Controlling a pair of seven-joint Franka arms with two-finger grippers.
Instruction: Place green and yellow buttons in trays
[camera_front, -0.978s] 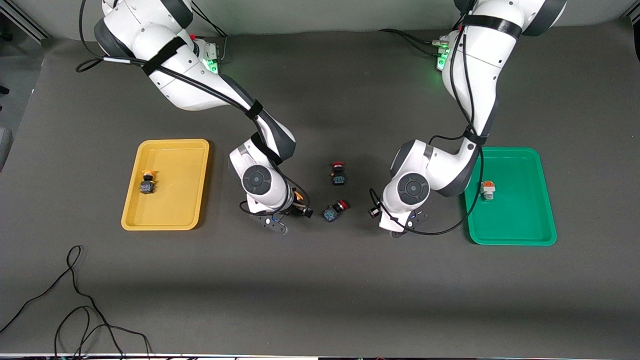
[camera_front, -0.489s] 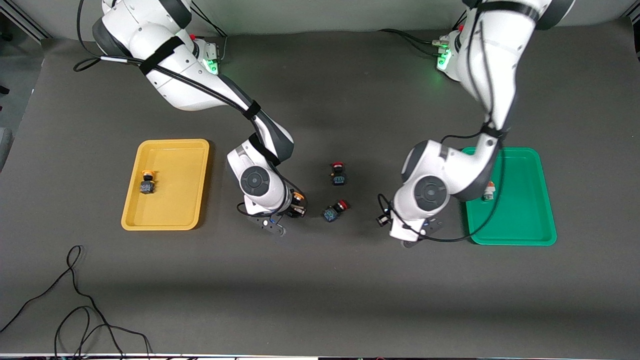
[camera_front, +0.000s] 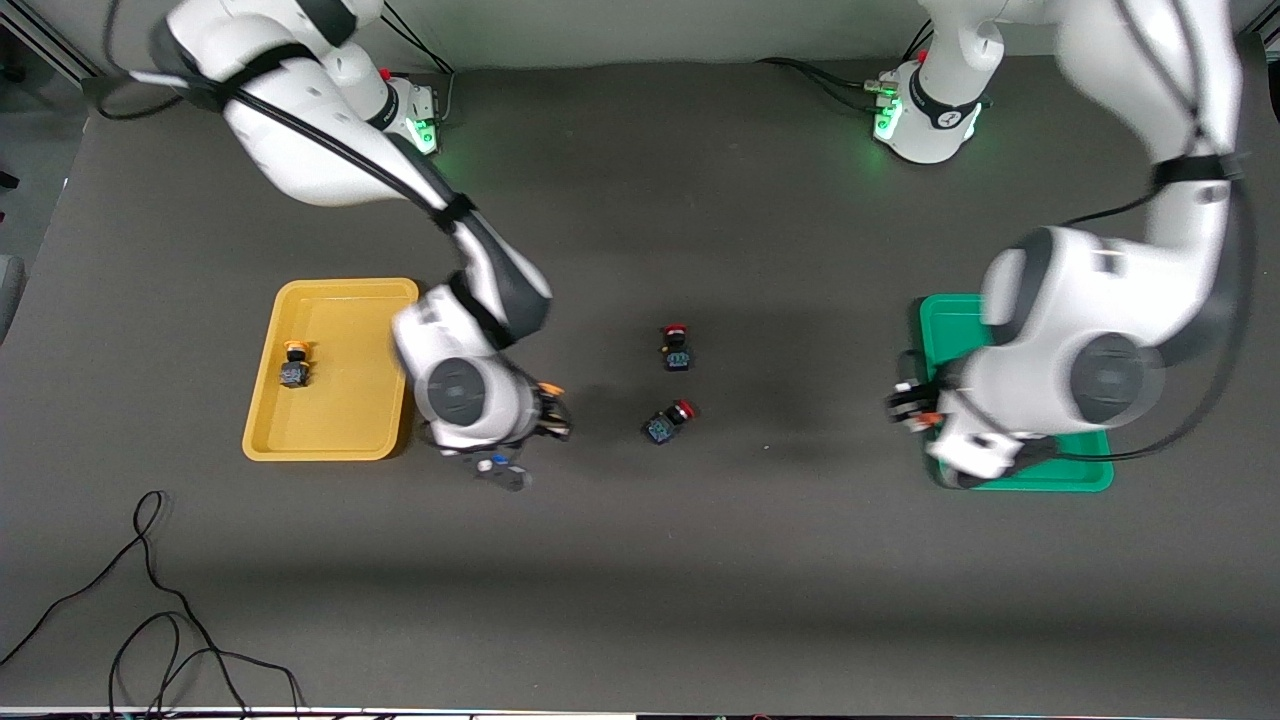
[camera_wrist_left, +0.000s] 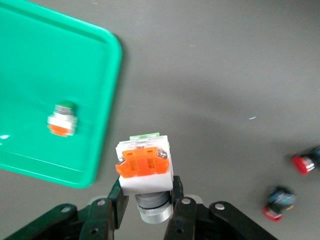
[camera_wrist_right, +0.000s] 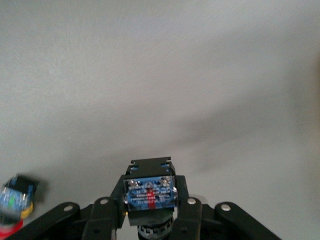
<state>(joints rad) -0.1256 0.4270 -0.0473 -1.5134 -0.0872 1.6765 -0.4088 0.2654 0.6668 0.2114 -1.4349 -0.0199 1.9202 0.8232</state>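
Two of the four buttons were already home: one yellow button (camera_front: 294, 365) lay in the yellow tray (camera_front: 345, 440), and one green button (camera_wrist_left: 62, 119) lay in the green tray (camera_wrist_left: 107, 90), though the left arm hid that one in the front view. The other two were in the air. The second green button (camera_wrist_left: 145, 167), white and orange in the body, was pinched by its silver head in the left pincer (camera_wrist_left: 148, 200), which hung over the bare worktop (camera_front: 700, 580) just off the green tray's rim at the edge toward the table's middle. The second yellow button (camera_wrist_right: 150, 192), showing its blue and black underside, was gripped in the right pincer (camera_wrist_right: 150, 212), which hung over the worktop just beside the yellow tray, not yet over it.

By my reading the job was about half finished, with the remaining half well under way: each arm needed only to carry its load over its tray and let go.

The two red buttons (camera_front: 677, 347) (camera_front: 668, 421) sat on the worktop between the arms, near each other, and I judged they should stay there. A loose black cable (camera_front: 150, 610) lay on the worktop nearer the camera, toward the right arm's end.
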